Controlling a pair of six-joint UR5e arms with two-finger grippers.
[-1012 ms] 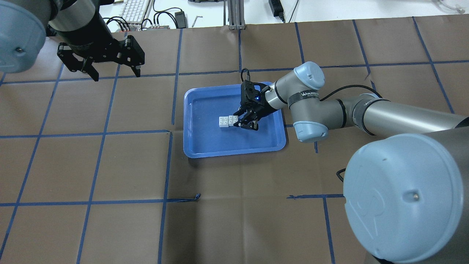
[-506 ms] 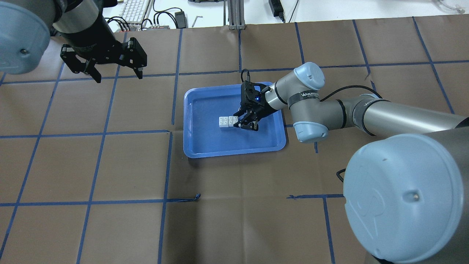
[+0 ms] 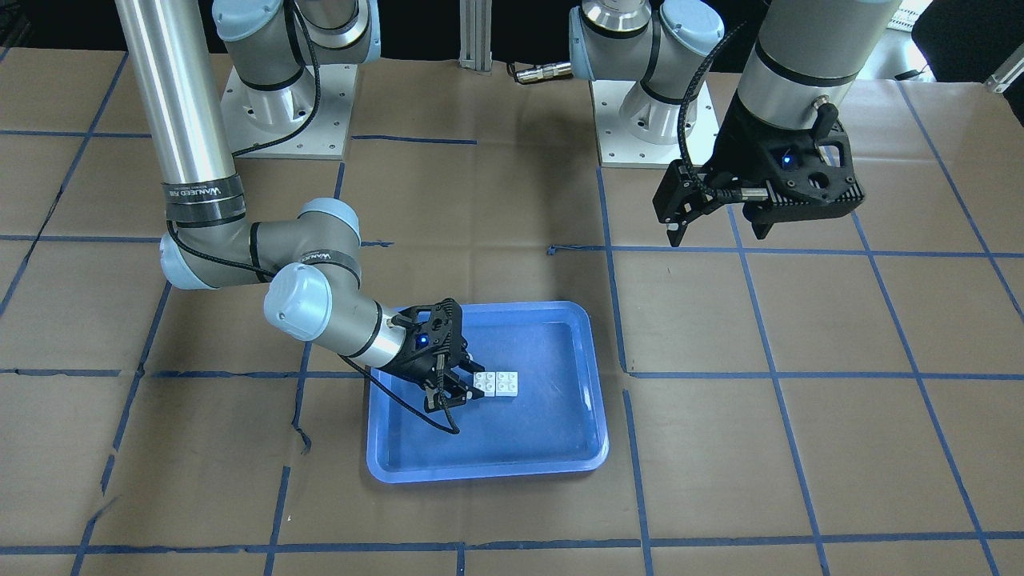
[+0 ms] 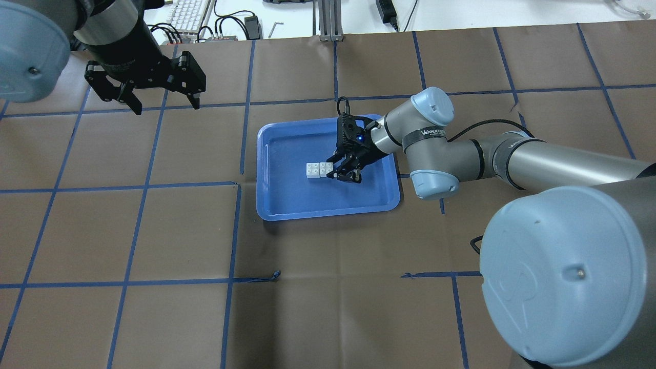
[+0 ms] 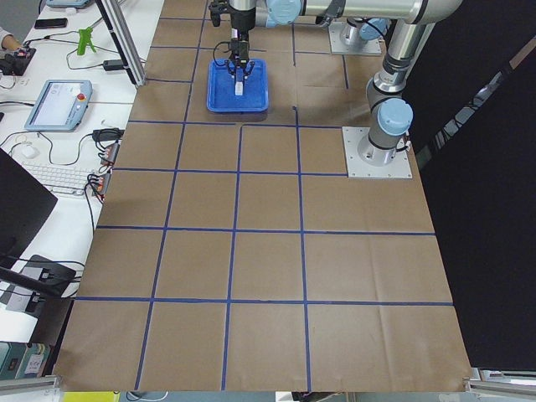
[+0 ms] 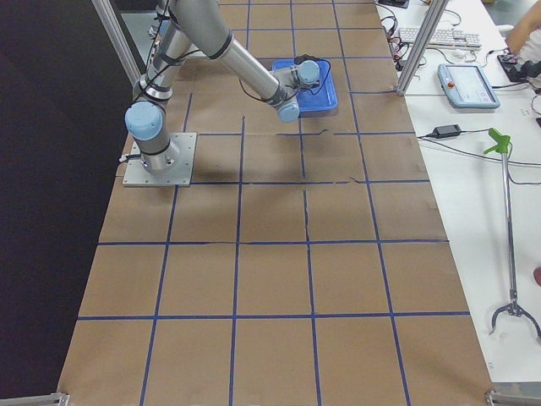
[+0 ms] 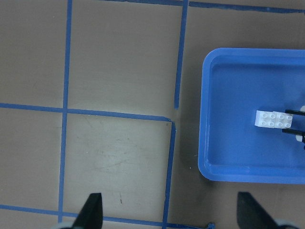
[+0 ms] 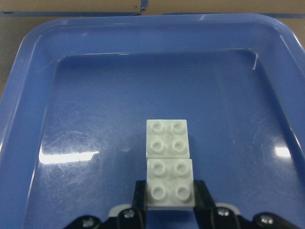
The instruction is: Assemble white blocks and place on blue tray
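Two white blocks (image 4: 319,169) lie side by side and touching, studs up, on the floor of the blue tray (image 4: 328,214). They also show in the front view (image 3: 495,383) and the left wrist view (image 7: 274,119). My right gripper (image 4: 336,174) reaches low into the tray. In the right wrist view its fingers (image 8: 138,195) press both sides of the near block (image 8: 170,183), and the far block (image 8: 167,138) sits just beyond it. My left gripper (image 4: 166,105) hangs open and empty above the table, far left of the tray.
The table is covered in brown paper with a blue tape grid. The tray (image 3: 480,472) sits near the table's middle. A keyboard (image 4: 187,13) and cables lie beyond the far edge. The arm bases (image 3: 284,112) stand at the robot's side.
My left gripper has barely moved, still open. The right gripper and the blocks have not moved.
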